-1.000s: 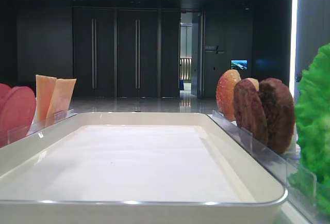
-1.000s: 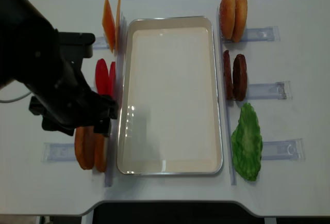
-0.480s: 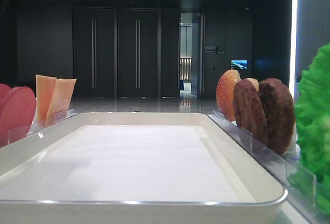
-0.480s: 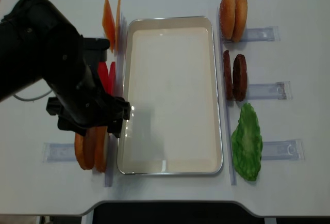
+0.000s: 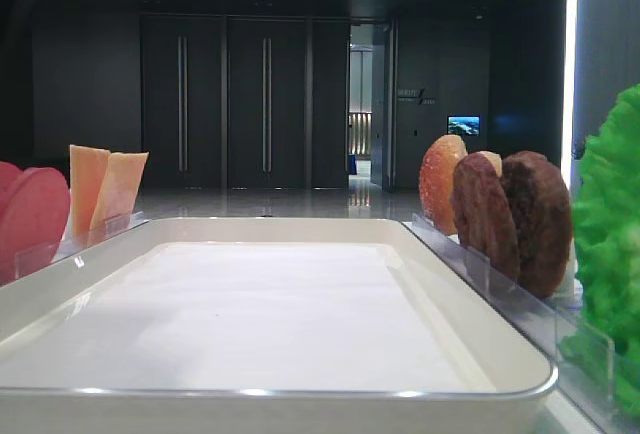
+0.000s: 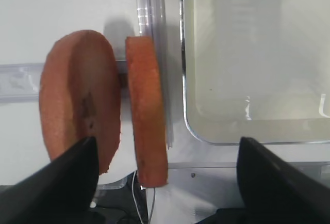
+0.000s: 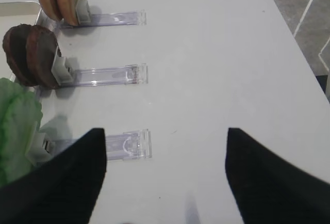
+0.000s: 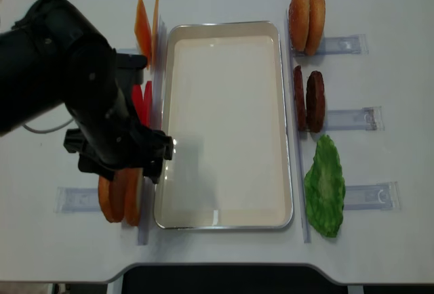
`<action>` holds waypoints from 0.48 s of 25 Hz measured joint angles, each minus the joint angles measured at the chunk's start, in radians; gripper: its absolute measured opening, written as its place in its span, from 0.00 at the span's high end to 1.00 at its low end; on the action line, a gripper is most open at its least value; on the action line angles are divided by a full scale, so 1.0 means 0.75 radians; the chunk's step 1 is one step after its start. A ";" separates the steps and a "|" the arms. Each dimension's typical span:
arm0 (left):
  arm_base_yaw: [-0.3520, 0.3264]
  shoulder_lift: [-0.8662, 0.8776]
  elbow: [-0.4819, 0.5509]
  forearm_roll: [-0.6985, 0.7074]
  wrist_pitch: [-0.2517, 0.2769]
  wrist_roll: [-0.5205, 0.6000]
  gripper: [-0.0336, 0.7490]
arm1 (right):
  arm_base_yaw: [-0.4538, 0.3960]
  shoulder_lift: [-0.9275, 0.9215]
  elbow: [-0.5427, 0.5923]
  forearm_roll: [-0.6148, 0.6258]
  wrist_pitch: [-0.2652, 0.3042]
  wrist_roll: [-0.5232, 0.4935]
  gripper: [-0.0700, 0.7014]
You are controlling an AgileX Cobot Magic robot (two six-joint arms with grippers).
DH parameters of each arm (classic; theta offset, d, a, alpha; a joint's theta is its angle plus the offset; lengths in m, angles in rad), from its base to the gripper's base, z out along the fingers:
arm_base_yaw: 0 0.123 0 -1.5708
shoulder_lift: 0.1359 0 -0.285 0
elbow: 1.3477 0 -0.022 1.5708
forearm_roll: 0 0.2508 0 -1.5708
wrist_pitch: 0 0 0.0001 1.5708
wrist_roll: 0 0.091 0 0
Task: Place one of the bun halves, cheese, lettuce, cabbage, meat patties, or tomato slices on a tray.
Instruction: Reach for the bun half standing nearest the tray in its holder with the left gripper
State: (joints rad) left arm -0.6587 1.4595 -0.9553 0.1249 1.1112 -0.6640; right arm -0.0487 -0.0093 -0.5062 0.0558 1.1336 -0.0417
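Observation:
The white tray (image 8: pixel 230 104) lies bare at the table's middle. Two bun halves (image 6: pixel 80 100) stand on edge in a holder left of its near corner. My left gripper (image 6: pixel 165 182) hangs open above them; the inner bun half (image 6: pixel 147 110) lies between its fingers, untouched. The black left arm (image 8: pixel 81 91) covers part of the tomato slices (image 8: pixel 139 101). Cheese (image 8: pixel 146 30) stands further back. On the right stand more bun halves (image 8: pixel 306 22), meat patties (image 8: pixel 308 101) and lettuce (image 8: pixel 324 185). My right gripper (image 7: pixel 165 177) is open over bare table.
Clear plastic holder strips (image 7: pixel 126 144) stick out from each food stack toward the table's sides. The table's front edge (image 6: pixel 206 170) runs just below the left bun halves. A clear strip (image 6: pixel 154 28) lines the tray's left side.
The left arm has swung right toward the tray and now sits over the left bun halves and tomato slices. Its jaws stayed wide. Nothing else moved.

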 joint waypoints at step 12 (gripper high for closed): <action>-0.001 0.091 0.001 0.000 -0.008 0.012 0.14 | 0.000 0.000 0.000 0.000 0.000 0.000 0.30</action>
State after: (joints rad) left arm -0.6595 1.5276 -0.9542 0.1249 1.1053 -0.6547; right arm -0.0487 -0.0093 -0.5062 0.0558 1.1336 -0.0417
